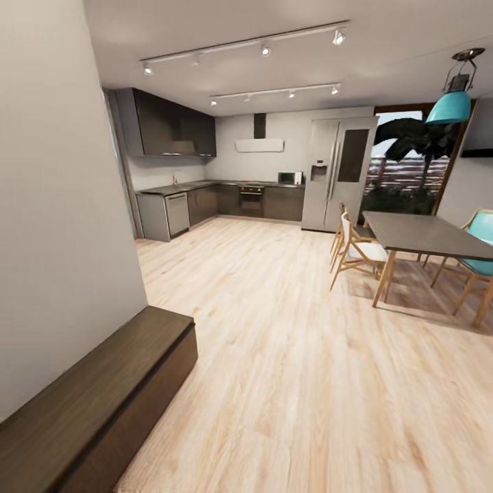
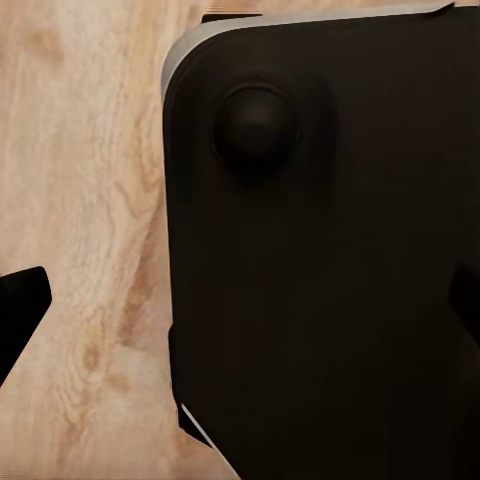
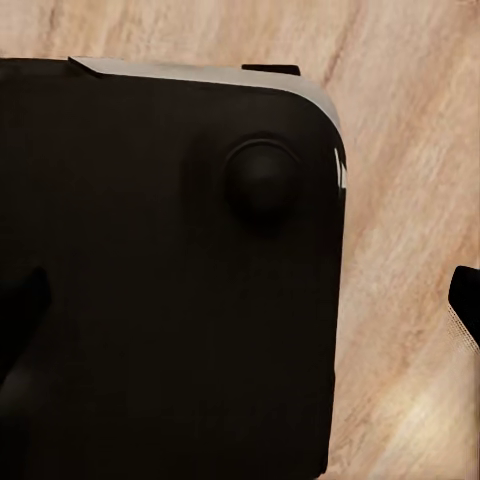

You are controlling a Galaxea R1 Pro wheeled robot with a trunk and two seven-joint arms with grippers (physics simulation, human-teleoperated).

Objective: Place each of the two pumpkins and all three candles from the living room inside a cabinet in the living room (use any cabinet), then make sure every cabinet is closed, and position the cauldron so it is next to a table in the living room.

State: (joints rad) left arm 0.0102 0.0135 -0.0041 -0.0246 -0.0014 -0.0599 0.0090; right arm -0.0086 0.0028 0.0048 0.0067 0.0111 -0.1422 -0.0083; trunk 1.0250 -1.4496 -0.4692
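Pale wood-plank floor runs from the foreground to a dark grey kitchen run at the far wall, with a tall silver fridge beside it. The long, low dark-brown wooden cabinet stands against the near left wall, its front closed. A dark-topped dining table with chairs stands to the right. Left gripper and right gripper hang over the robot's black base, fingertips spread apart, holding nothing.
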